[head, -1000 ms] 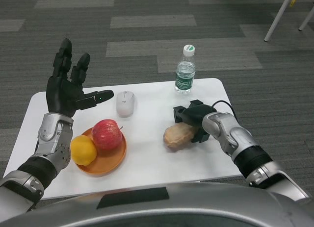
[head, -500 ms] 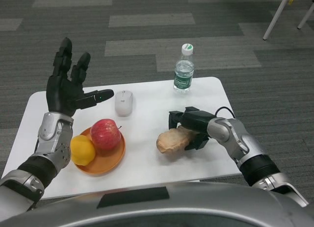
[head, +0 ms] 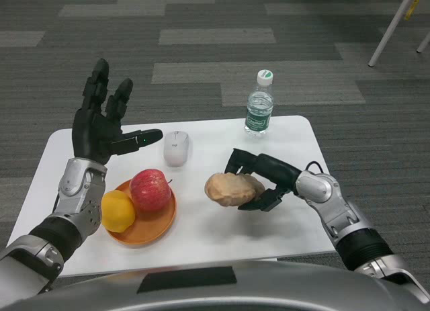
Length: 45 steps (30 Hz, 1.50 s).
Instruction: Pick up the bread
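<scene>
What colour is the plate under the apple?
Orange plate, clearest in the head view.

You have a tan, pale-brown bread [head: 232, 188] in the black right hand [head: 261, 181], whose forearm is silver like the left one, and the left hand [head: 102, 126] is black too. On the white table [head: 282, 224] you see an orange plate [head: 144, 228] with a red apple [head: 149, 189] and a yellow-orange fruit [head: 117, 211], a white mouse [head: 176, 148], and a clear bottle [head: 259, 104] with a green label and white cap. The floor [head: 215, 49] is carpet in dark grey with lighter grey rectangular patches.
</scene>
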Motion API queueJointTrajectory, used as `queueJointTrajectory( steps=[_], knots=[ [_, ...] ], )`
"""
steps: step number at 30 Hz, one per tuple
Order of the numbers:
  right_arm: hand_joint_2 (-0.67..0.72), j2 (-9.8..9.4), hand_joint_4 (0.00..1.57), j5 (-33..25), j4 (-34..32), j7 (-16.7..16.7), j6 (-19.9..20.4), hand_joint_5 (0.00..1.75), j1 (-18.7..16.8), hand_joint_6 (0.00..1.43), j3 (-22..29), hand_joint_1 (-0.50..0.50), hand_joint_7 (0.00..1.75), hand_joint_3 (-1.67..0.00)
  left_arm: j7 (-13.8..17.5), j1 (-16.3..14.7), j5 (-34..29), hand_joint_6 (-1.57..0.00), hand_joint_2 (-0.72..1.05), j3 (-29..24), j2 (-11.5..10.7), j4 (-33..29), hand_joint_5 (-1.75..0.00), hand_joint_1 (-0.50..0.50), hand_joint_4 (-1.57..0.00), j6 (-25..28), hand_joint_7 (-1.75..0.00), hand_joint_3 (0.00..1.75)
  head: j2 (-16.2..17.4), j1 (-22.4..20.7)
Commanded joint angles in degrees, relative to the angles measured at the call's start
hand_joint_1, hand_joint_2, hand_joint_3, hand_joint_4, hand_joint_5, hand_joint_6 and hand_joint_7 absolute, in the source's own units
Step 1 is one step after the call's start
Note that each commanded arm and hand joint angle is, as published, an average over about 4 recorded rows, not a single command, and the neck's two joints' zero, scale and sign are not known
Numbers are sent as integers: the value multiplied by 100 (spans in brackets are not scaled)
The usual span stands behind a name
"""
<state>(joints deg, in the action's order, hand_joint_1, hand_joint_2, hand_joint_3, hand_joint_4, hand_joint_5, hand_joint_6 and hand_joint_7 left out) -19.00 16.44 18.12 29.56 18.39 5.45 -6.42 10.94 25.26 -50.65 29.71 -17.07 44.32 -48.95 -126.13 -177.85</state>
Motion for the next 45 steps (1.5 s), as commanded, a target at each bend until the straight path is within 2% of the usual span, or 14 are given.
queueJointTrajectory(
  steps=[1,5,8,11,17,20,24,28,30,33,42,45],
  knots=[
    [-60,-3,0,-659,-19,-60,-28,136,145,36,67,-25,155,-56,5,5,42,0,43,-57,-20,-60,-41,50,0,-36,0,7,-40,-57],
    [-60,235,0,-1033,20,-89,-26,136,261,41,328,-25,155,-56,5,5,79,0,45,-73,-4,-77,-41,50,0,-36,0,7,-105,-118],
    [-60,646,0,-1176,101,-96,-22,143,422,46,776,-25,159,-56,-2,5,147,0,45,-114,15,-93,-41,50,0,-36,0,4,-155,-153],
    [-60,925,0,-1239,132,-78,-37,145,571,49,1058,-25,161,-56,-4,-2,198,0,43,-158,48,-108,-41,50,0,-36,0,0,-178,-248],
    [-60,1193,0,-1415,88,-89,-46,145,800,53,1341,-25,157,-56,-4,-32,286,0,49,-242,101,-167,-41,50,0,-36,0,4,-214,-412],
    [-59,1371,1,-1490,-26,-71,-46,145,852,56,1548,-25,161,-56,3,-46,338,0,52,-292,108,-178,-41,50,0,-36,0,4,-244,-451],
    [-54,1628,4,-1525,-204,27,-46,145,857,63,1829,-25,157,-56,9,-48,358,0,52,-299,112,-183,-41,50,0,-36,0,0,-289,-452],
    [-54,1913,8,-1560,-406,58,-28,145,848,71,2185,-25,154,-56,14,-57,393,0,52,-312,108,-218,-41,50,0,-36,0,9,-330,-458],
    [-54,1988,10,-1639,-459,49,68,145,839,75,2290,-25,154,-52,14,-61,442,0,52,-343,108,-222,-41,50,0,-36,0,9,-355,-439],
    [-54,1979,12,-1775,-468,10,251,145,822,78,2308,-25,154,-48,16,-65,503,0,52,-376,121,-227,-41,50,0,-36,0,2,-377,-431],
    [-54,1962,15,-1978,-360,-148,679,143,723,83,2273,-25,154,-48,29,-65,635,0,52,-360,152,-242,-41,50,0,-25,0,4,-407,-379],
    [-54,1957,17,-2000,-331,-153,758,141,685,83,2259,-25,154,-42,36,-65,657,0,52,-360,152,-266,-41,50,0,-18,0,2,-412,-363]
  ],
)
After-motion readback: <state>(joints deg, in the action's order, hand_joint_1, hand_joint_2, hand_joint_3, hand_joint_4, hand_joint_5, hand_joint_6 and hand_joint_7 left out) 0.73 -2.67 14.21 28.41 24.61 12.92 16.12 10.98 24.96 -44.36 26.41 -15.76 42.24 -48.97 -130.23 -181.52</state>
